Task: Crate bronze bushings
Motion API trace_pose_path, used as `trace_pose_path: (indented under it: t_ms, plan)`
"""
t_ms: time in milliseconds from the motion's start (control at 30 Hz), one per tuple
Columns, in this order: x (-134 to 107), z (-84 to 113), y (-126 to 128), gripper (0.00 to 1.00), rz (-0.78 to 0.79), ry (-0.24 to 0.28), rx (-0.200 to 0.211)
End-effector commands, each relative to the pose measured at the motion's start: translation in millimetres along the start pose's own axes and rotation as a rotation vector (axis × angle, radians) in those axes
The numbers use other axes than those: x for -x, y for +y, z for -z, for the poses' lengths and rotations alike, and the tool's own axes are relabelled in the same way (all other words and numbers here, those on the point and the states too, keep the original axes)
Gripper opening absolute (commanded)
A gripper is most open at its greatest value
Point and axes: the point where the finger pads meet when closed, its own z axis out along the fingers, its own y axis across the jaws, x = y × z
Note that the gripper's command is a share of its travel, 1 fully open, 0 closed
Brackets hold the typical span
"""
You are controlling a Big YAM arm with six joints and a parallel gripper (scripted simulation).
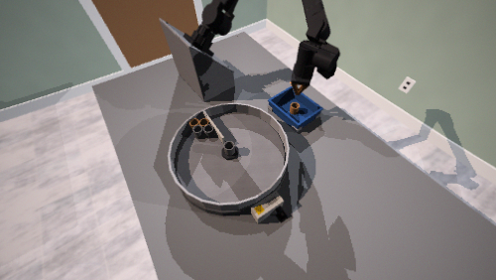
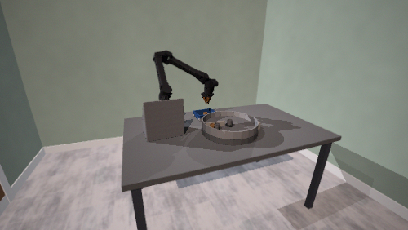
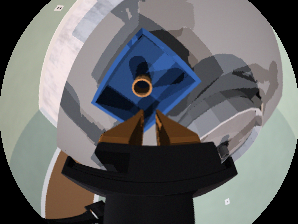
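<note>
My gripper (image 1: 298,91) (image 2: 206,103) (image 3: 150,115) hangs above the blue crate (image 1: 281,116) (image 2: 198,115) (image 3: 116,67). Its fingers are a narrow gap apart with nothing between them. One bronze bushing (image 1: 295,109) (image 3: 133,88) stands upright in the crate, below and clear of the fingertips. On the turning table (image 1: 223,207) (image 2: 230,137), two bronze bushings (image 1: 194,122) (image 1: 204,122) stand side by side near the rim. Two steel bushings (image 1: 197,131) (image 1: 208,130) stand close against them, on the side toward the middle.
A raised wall rings the turning table. A thin pale bar (image 1: 214,127) runs from near the rim to the dark central post (image 1: 229,150), beside the bushings. A tall grey panel (image 1: 218,81) (image 2: 164,120) stands near the arm's base. A white and yellow block (image 1: 267,209) sits outside the ring.
</note>
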Motion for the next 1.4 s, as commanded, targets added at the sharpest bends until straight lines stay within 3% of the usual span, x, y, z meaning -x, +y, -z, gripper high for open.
trace_pose_path:
  t_ms: [0,1367]
  plan:
    - [11.5,17.3,-8.3,0.16,0.020,-0.035,-0.020]
    - [11.7,14.2,-6.5,0.16,0.020,-0.031,-0.017]
